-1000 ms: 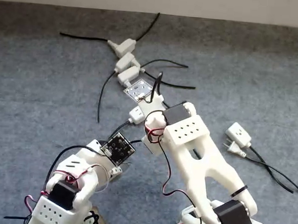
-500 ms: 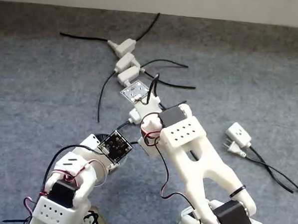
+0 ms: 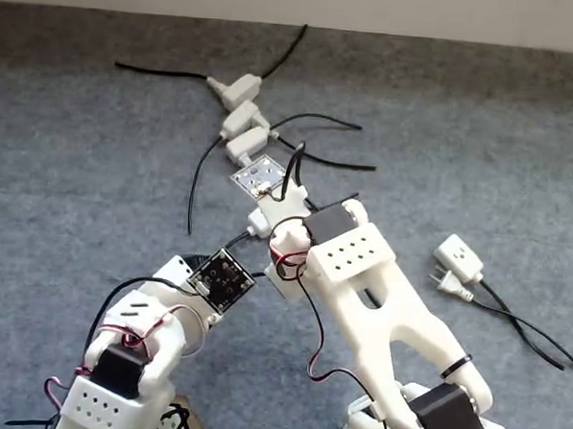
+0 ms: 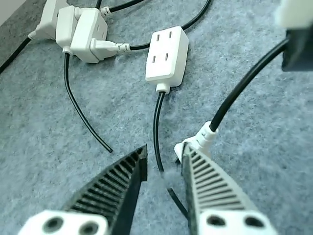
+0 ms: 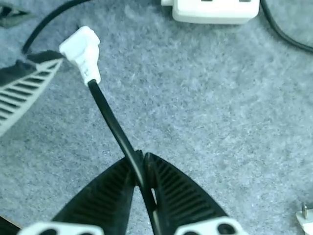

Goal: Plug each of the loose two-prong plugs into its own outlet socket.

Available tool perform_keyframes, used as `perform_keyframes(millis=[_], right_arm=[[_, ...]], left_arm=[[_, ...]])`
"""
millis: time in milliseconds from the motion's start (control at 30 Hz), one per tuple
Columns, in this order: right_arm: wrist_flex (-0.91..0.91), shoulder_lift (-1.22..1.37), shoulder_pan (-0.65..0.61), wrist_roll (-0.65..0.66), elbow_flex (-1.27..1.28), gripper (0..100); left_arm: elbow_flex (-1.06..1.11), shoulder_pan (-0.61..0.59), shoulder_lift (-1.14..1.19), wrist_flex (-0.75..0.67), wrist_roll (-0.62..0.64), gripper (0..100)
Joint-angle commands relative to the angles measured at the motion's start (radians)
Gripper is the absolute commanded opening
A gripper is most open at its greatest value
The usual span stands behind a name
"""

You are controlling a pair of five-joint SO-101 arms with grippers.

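Note the right gripper (image 5: 143, 164) pressed together on a black cord (image 5: 111, 120), a short way behind the white two-prong plug (image 5: 82, 51) at the end of that cord. Observe the plug held by its cord above the grey carpet (image 5: 220, 98), against one fingertip of the left gripper (image 4: 164, 152); touching or just beside, not distinguishable. Note the left gripper spread, pinching nothing, tips low over the carpet, straddling a second black cord (image 4: 155, 122). Follow that second cord to the white outlet block (image 4: 167, 51), lying face up with four slots, just beyond both grippers. Find farther off a chain of white outlet blocks (image 3: 241, 121) joined together, with black cords trailing across the carpet. Locate, well apart to the right of the arms, another white outlet (image 3: 458, 255) with a loose plug (image 3: 453, 286) just beside it, prongs bare.
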Motion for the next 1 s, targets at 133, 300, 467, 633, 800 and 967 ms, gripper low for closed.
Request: perform_keyframes(millis=[133,300,467,633,800,967], right_arm=[[-0.012,-0.016,-0.008,-0.005,-0.005,0.8],[-0.013,-0.016,-0.008,-0.005,-0.005,0.8],[-0.013,-0.016,-0.008,-0.005,-0.005,0.8],[-0.013,-0.016,-0.008,-0.005,-0.005,0.8],[-0.015,-0.016,-0.008,-0.005,-0.005,0.8],[-0.015,-0.016,-0.008,-0.005,-0.005,0.8]], left_arm=[[-0.213,-0.001,0.047,0.101,0.118,24],[-0.354,-0.002,0.387,0.069,0.137,24],[-0.584,0.002,0.885,0.037,0.143,24],[-0.642,-0.002,1.237,-0.094,0.143,24],[-0.631,0.002,1.336,-0.180,0.143,24],[-0.631,0.008,1.336,-0.184,0.143,24]])
